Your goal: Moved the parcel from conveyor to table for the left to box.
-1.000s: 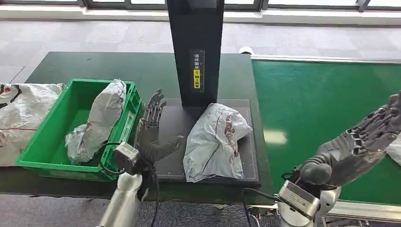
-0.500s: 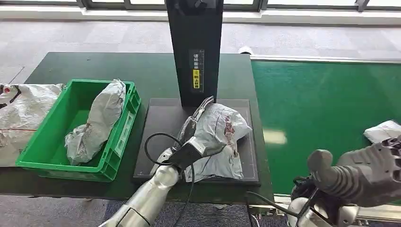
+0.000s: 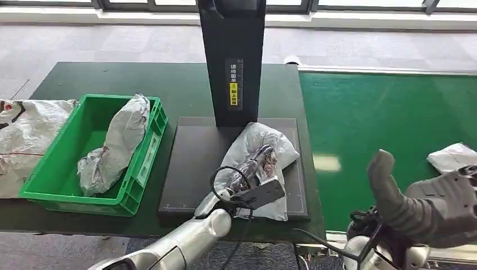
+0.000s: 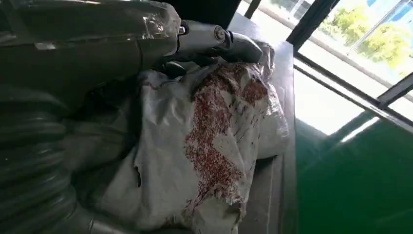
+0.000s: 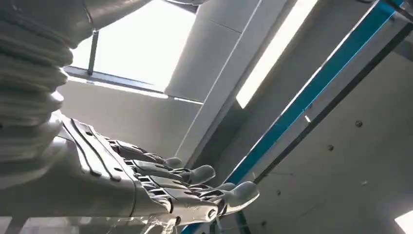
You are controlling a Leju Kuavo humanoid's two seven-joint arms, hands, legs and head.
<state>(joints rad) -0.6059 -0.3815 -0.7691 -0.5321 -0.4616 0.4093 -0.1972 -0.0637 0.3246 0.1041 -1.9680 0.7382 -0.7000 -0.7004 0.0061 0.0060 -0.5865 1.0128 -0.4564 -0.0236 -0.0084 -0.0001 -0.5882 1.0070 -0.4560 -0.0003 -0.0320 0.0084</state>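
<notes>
A crumpled grey parcel [image 3: 275,143] with reddish marks lies on the black scale plate [image 3: 191,152] at the foot of the black post. My left hand [image 3: 254,169] lies on the parcel's near left part with its fingers open over the wrap, not gripping it. In the left wrist view the parcel [image 4: 214,126] sits against the palm, and a grey finger [image 4: 214,39] stretches across its far side. My right hand [image 3: 433,202] hovers open at the near edge of the green conveyor [image 3: 382,112], thumb up. Its fingers [image 5: 195,187] are stretched out and hold nothing.
A green bin [image 3: 62,169] left of the plate holds another grey parcel [image 3: 115,143]. A white sack [image 3: 25,135] lies at the table's far left. The black scanner post [image 3: 232,56] stands behind the plate. A white parcel [image 3: 453,156] lies on the conveyor at the right.
My left hand swung from upright beside the bin to the parcel's side, then onto it. My right hand drew back from the conveyor and rose slightly.
</notes>
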